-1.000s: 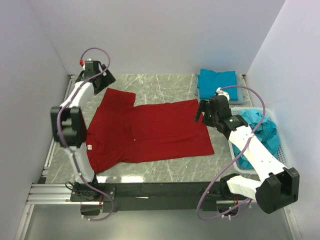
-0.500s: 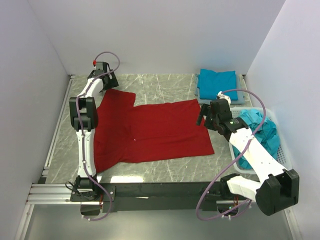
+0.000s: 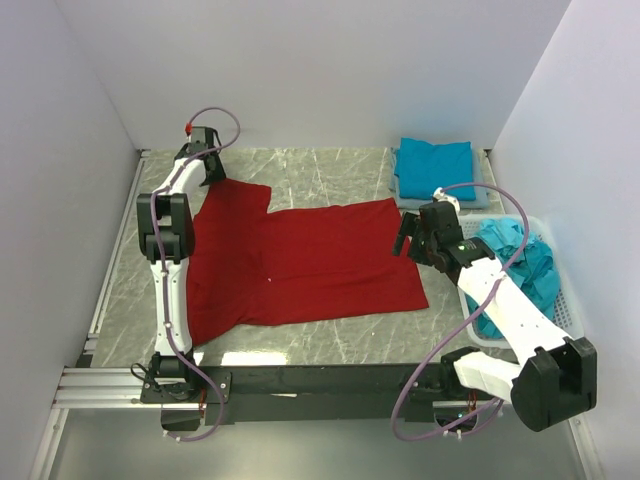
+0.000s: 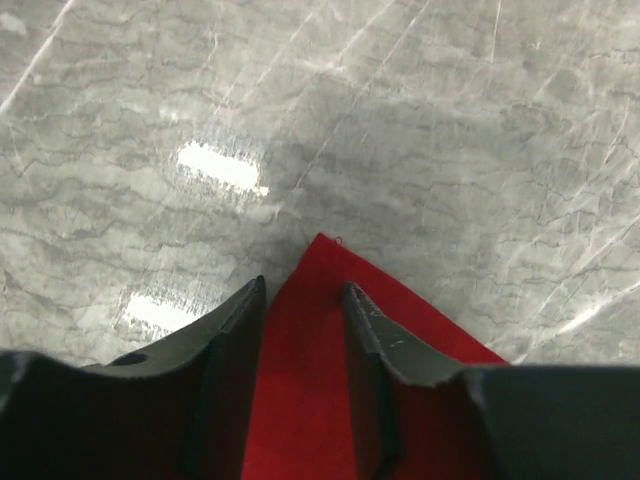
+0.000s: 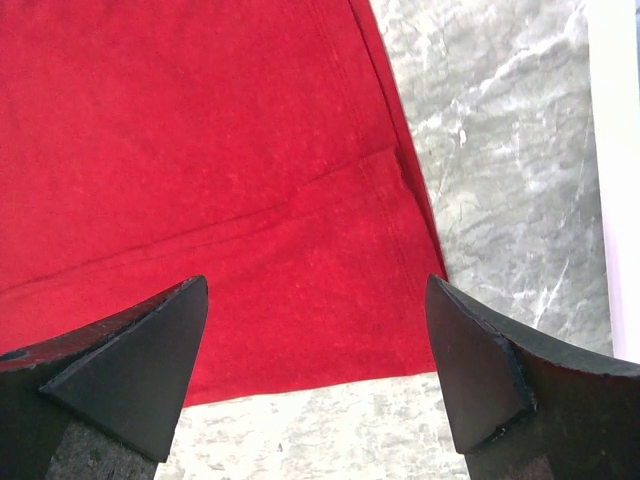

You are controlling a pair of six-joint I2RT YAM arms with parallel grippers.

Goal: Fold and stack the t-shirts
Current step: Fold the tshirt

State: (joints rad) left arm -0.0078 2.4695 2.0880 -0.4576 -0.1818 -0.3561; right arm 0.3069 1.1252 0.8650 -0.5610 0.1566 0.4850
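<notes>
On grey veined stone-look table (image 3: 330, 170) we list one deep red soft cotton t-shirt (image 3: 300, 262), spread flat. Only the left wrist view shows left gripper (image 4: 304, 292) fingers slightly apart, straddling its pointed corner; right gripper (image 5: 315, 290) fingers gape wide over the stitched hem.

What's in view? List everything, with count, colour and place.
red shirt: one, deep red, spread flat mid-table
folded teal shirts: one stack, count unclear, teal, far right corner of the table
loose teal shirts: count unclear, teal, heaped in the basket
basket: one, white, right edge
table: one, grey marble, under everything
left gripper: one, black, open, straddling the red shirt's far-left corner
right gripper: one, black, wide open, over the red shirt's right edge
</notes>
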